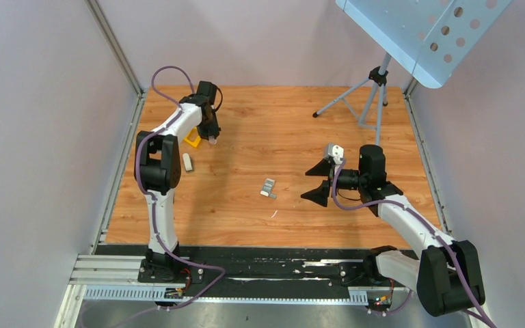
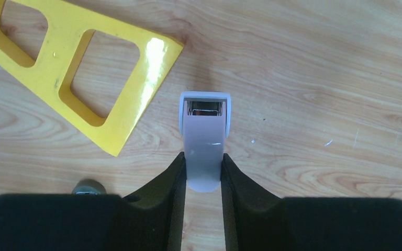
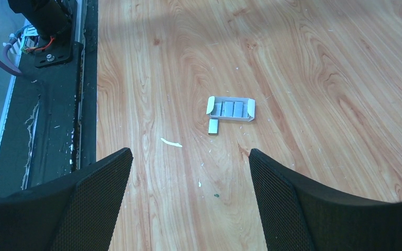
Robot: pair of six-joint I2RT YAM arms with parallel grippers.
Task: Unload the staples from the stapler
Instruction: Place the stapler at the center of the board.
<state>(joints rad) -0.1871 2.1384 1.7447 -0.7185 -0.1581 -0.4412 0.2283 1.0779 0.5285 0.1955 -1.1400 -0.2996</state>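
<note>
2 pairs of jaws: the left jaws pinch the small pale-grey plastic stapler at 10 o'clock of the wooden counter; the right jaws stand wide and empty. Holding step, I judge; next the left jaws should let go of it.

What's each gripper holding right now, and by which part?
The left gripper pinches the grey stapler by its rounded end, one finger on each side. The right gripper is open and empty.

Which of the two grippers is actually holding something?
The left gripper, shut on the pale grey stapler; the right gripper stands wide open and empty.
</note>
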